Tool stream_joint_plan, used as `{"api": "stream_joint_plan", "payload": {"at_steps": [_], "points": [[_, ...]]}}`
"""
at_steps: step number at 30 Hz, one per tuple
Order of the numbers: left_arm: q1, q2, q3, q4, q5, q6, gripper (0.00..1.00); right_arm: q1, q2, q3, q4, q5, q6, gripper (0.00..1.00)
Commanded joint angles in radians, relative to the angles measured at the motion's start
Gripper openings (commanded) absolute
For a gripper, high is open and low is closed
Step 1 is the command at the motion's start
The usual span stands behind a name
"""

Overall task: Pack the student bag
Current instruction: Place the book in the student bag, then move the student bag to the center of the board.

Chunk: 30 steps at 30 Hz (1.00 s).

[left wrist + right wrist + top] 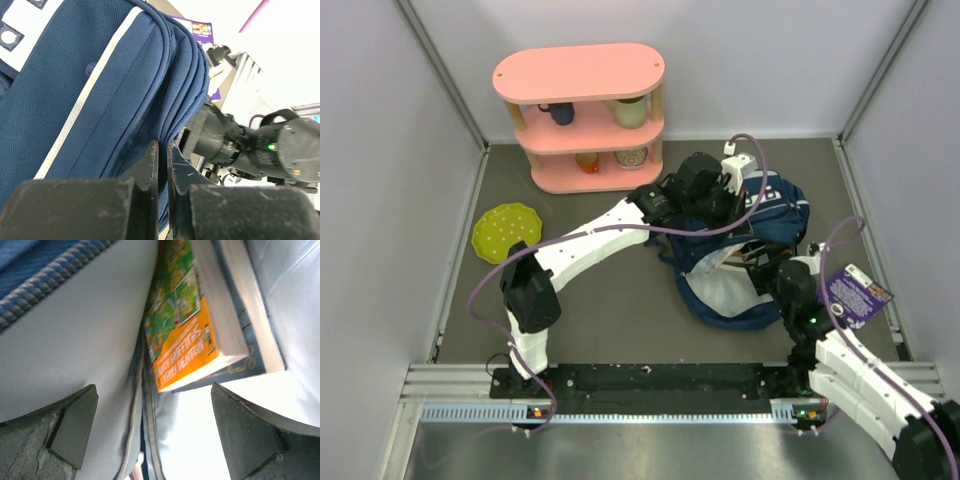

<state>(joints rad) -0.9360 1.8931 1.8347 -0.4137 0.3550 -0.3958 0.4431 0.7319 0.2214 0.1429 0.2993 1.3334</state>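
Top view. Backpack [750,245], navy with pale lining, lies right of centre on the table [610,310], with its mouth gaping toward the near edge. The left arm [590,240] reaches across to the bag's upper rim. The right arm [840,355] pokes into the opening. A purple packet [855,292] sits outside the bag, just beside the right arm. At the back are a pink shelf [580,75] holding cups and a green plate [505,232], both well apart from the bag.

Left wrist view. Left gripper [163,167]: fingers pressed together, apparently on a fold of the bag's rim, though the nipped part is hidden.

Right wrist view. Right gripper [155,435]: fingers wide apart with nothing between them, inside the pale lining. An orange-and-green book [182,335] stands against a second, blue-edged book [252,365], both already in the bag.

Status, as judged: two books are packed. The purple packet probably still has to go in, and the bag is not yet closed.
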Motion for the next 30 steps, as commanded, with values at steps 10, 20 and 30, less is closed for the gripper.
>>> {"api": "stream_joint_plan", "payload": {"at_steps": [10, 20, 30], "points": [[0.069, -0.114, -0.098, 0.171, -0.045, -0.018, 0.00, 0.003, -0.592, 0.203, -0.744, -0.020, -0.238, 0.86], [0.080, -0.094, -0.120, 0.200, -0.033, -0.043, 0.00, 0.005, -0.569, 0.395, -0.772, -0.045, -0.385, 0.87], [0.082, -0.279, -0.417, 0.314, 0.078, 0.000, 0.52, -0.004, -0.297, 0.593, -0.882, 0.426, -0.514, 0.96]]}}
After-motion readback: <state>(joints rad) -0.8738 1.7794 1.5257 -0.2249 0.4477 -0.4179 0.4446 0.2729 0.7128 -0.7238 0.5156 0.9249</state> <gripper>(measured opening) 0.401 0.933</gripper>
